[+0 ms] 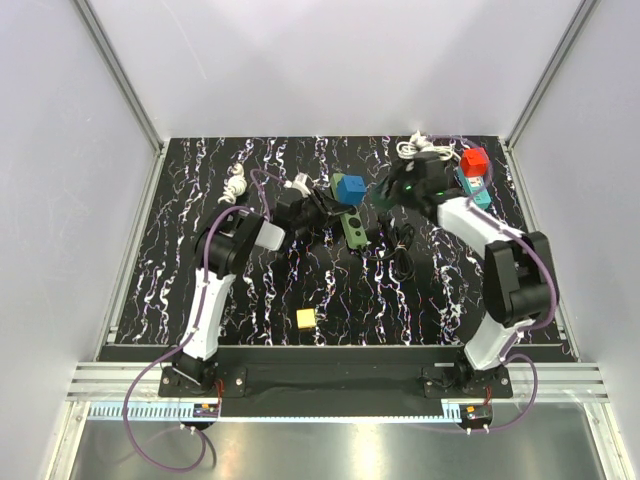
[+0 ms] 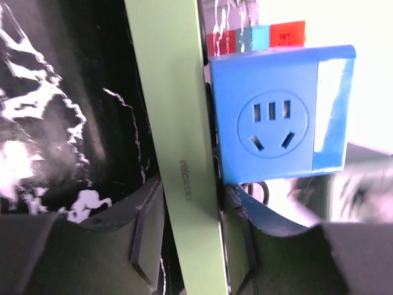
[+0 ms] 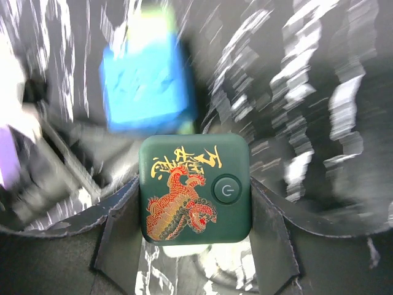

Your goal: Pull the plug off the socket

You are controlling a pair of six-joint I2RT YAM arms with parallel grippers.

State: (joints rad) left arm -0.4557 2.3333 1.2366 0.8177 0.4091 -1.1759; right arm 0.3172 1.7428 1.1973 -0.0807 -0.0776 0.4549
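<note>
dragon-printed plug [image 3: 195, 187] fills the near view, its sides clamped between the fingers of the right gripper [image 3: 195, 212], jaws part-open around it. from above it sits at 3 o'clock of the blue adapter cube [image 1: 348, 187], which rides the green power strip [image 2: 175, 123] — the left gripper [image 2: 191, 230] pinches that strip across its width. the strip's long axis runs 12 to 6. the plug is squarish, printed face toward the wrist camera, prongs hidden. it seems just off the socket; next, carry it clear while the left arm braces.

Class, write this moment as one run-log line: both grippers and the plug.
left gripper: shut on power strip | right gripper: shut on green plug | plug: apart from strip
</note>
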